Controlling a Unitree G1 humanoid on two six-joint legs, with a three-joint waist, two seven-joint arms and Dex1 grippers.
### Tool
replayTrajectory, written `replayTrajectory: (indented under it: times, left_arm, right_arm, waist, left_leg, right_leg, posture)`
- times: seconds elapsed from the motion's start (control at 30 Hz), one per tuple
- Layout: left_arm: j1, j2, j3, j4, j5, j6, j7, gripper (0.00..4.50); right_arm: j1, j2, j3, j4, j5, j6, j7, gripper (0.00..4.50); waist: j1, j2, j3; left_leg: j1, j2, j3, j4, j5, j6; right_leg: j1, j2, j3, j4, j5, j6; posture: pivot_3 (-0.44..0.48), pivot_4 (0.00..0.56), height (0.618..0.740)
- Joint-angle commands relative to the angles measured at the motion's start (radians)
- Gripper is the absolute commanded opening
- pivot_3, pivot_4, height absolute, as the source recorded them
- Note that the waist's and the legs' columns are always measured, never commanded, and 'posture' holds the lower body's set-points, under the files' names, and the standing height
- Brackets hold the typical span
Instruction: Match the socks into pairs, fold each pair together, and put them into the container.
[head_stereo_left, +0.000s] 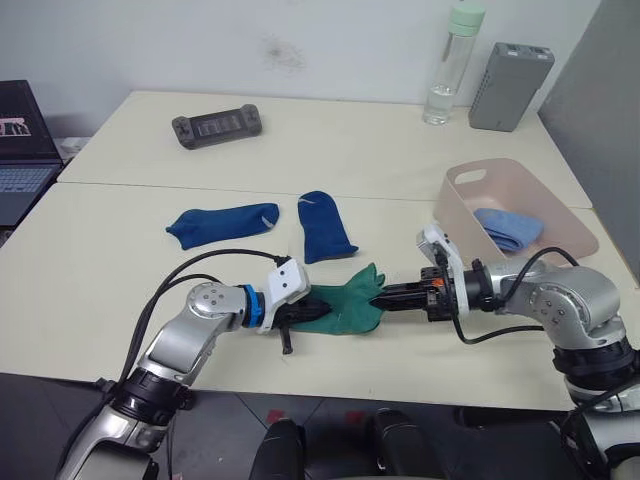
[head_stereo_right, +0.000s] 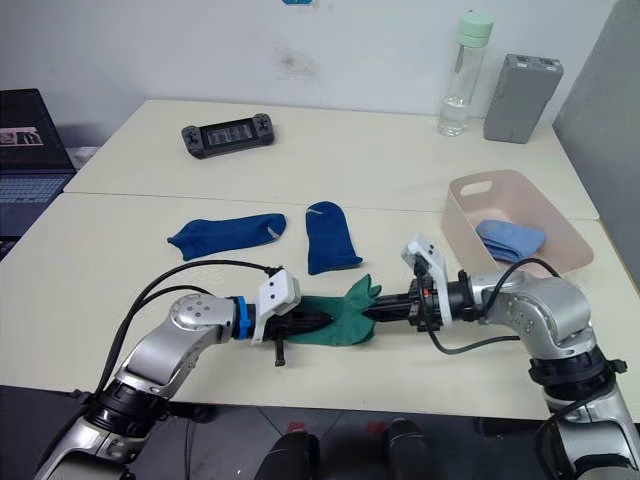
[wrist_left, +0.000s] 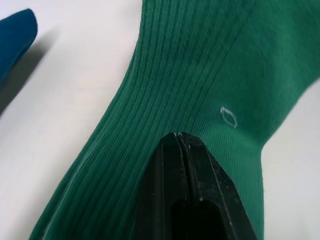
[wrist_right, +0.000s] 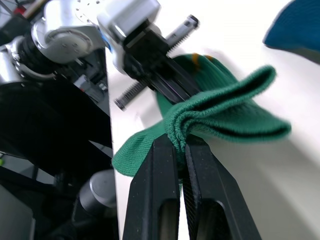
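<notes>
Your left gripper (head_stereo_left: 312, 310) and right gripper (head_stereo_left: 378, 297) each clamp the green socks (head_stereo_left: 345, 306) near the table's (head_stereo_left: 120, 310) front edge (two dark blue socks (head_stereo_left: 222, 224) lie behind; one light blue in the container (head_stereo_left: 470, 195)).

We saw the scene evenly and brightly lit, the light soft and seemingly from above, so the cream table (head_stereo_left: 400, 150) showed no hard glare. Shadows were faint and short: a thin one lay under the green socks (head_stereo_left: 345, 305) and another beside the pink container (head_stereo_left: 470, 195). The clear bottle (head_stereo_left: 447, 70) carried small highlights. In the head views the near edge below the table fell into darkness. In the left wrist view the ribbed green fabric was sharp near the black fingers (wrist_left: 172, 200) and softened farther off, with a blurred blue sock (wrist_left: 15, 45) casting a diffuse shadow. The right wrist view blurred its background, and its dark side lost detail.
</notes>
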Motion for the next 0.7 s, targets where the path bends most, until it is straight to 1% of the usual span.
replayTrajectory:
  times: [0.03,0.23,0.4,0.53,0.7]
  left_arm:
    - [-0.004,0.002,0.002,-0.002,0.013,-0.013,-0.004,0.00]
    - [0.011,0.000,0.017,-0.010,0.010,-0.007,0.005,0.00]
    - [0.027,0.007,0.047,-0.041,-0.017,0.000,0.007,0.00]
    - [0.061,0.028,0.130,-0.114,-0.092,0.044,0.002,0.00]
    - [0.102,0.117,0.255,-0.223,-0.198,0.161,-0.011,0.00]
  right_arm:
    - [-0.033,0.044,-0.035,-0.036,0.054,0.018,-0.041,0.02]
    - [-0.046,0.132,-0.044,-0.033,0.109,0.049,-0.107,0.02]
    - [-0.049,0.163,-0.018,-0.018,0.104,0.038,-0.136,0.02]
    - [-0.064,0.191,0.000,0.013,0.082,0.015,-0.156,0.02]
    - [-0.076,0.209,0.028,0.040,0.061,-0.015,-0.162,0.02]
  waist:
    - [-0.001,0.000,0.000]
    - [-0.001,0.000,0.000]
    - [-0.001,0.000,0.000]
    - [-0.005,0.000,0.000]
    - [-0.004,0.000,0.000]
  left_leg:
    - [0.000,0.000,0.000,0.000,0.000,0.000]
    - [0.000,0.000,0.000,0.000,0.000,0.000]
    - [0.000,0.000,0.000,0.000,0.000,0.000]
    - [0.000,0.001,0.000,0.000,0.000,0.000]
    - [0.000,0.001,-0.001,0.000,0.000,0.000]
  right_leg:
    - [0.000,0.000,0.000,0.000,0.000,0.000]
    - [0.000,0.000,0.000,0.000,0.000,0.000]
    - [0.000,0.000,0.000,0.000,0.000,0.000]
    - [0.000,0.000,0.000,0.000,0.000,0.000]
    - [0.000,0.000,-0.001,0.001,0.000,0.000]
  posture:
    - [0.000,0.150,0.740]
    - [0.000,0.150,0.740]
    - [0.000,0.150,0.740]
    - [0.000,0.150,0.740]
    - [0.000,0.150,0.740]
